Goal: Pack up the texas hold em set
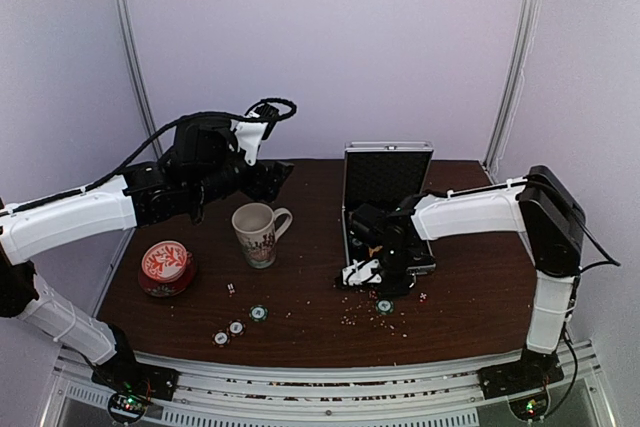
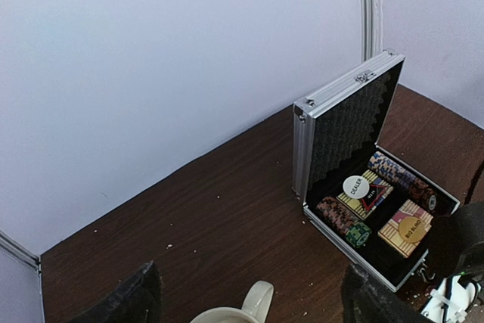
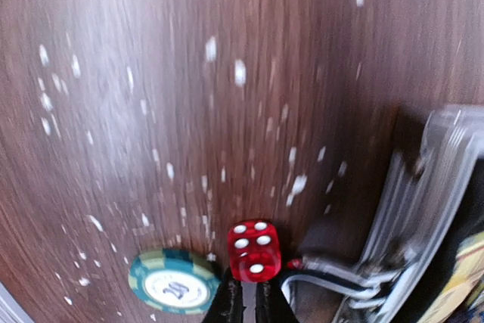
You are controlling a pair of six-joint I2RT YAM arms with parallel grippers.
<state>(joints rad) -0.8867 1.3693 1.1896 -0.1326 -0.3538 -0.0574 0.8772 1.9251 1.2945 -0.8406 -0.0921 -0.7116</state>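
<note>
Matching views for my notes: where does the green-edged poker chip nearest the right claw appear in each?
Top external: green-edged poker chip just in front of the open silver aluminium briefcase.
Left wrist: not in it.
Right wrist: chip bottom left.
Shared landmark: the briefcase.
</note>
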